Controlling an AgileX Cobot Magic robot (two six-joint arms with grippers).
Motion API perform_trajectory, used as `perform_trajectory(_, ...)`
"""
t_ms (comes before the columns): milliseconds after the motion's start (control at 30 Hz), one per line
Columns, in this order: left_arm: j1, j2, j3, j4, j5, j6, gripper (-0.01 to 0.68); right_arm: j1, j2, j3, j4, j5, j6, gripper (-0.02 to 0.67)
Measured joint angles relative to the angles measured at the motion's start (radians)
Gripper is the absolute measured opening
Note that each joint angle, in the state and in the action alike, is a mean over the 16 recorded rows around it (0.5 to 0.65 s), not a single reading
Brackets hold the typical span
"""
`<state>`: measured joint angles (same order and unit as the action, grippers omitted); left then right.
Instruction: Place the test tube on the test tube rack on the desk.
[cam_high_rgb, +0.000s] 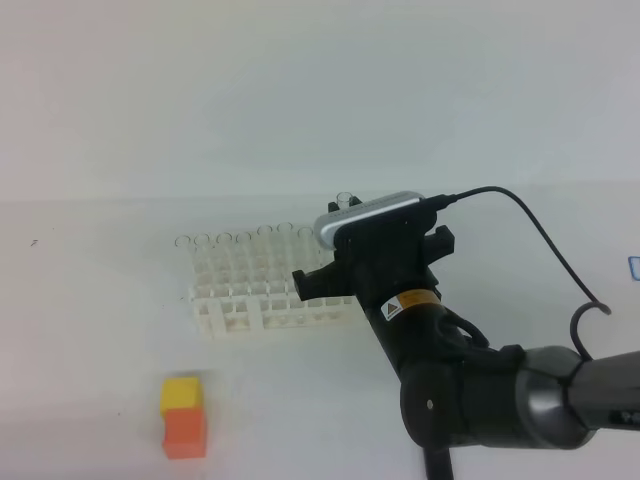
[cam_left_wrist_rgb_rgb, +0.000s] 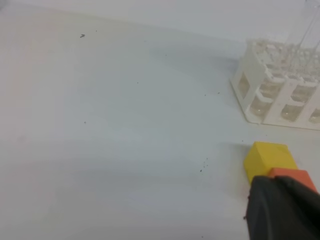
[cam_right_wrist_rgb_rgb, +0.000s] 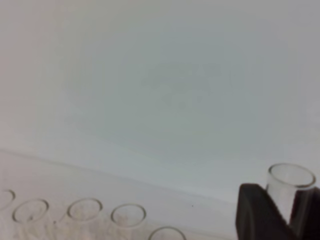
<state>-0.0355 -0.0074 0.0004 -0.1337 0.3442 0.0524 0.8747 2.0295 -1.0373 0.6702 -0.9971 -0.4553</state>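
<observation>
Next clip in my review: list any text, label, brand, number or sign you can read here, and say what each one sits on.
Nothing can be read as words.
Yellow warning-triangle sticker with an orange strip on the right arm's wrist: a sign only; any print is too small to read.
Blue mark at the right edge of the desk: cut off and blurred, unreadable.
Test tube rack, yellow-and-orange blocks: no markings visible.

My right arm (cam_high_rgb: 470, 395) of glossy black rounded joints, grey-silver wrist camera bar (cam_high_rgb: 365, 212) on top, black cable (cam_high_rgb: 545, 240) looping behind, small orange-yellow warning sticker (cam_high_rgb: 400, 304).
</observation>
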Motion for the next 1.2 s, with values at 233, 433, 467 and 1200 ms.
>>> perform_trajectory(233, 0.000, 0.000, 0.000, 0.000, 0.000, 0.000, -0.001, 0.005, 0.007, -0.002, 0.012, -0.016, 0.001, 0.128)
perform_trajectory(433, 0.000, 0.000, 0.000, 0.000, 0.000, 0.000, -0.001, 0.008, 0.009, -0.003, 0.016, -0.027, 0.001, 0.128)
perform_trajectory(467, 0.000, 0.000, 0.000, 0.000, 0.000, 0.000, -0.001, 0.008, 0.008, -0.003, 0.016, -0.028, 0.001, 0.128)
perform_trajectory(1200, 0.000, 0.000, 0.000, 0.000, 0.000, 0.000, -0.001, 0.013, -0.037, 0.009, 0.040, 0.020, -0.051, 0.128)
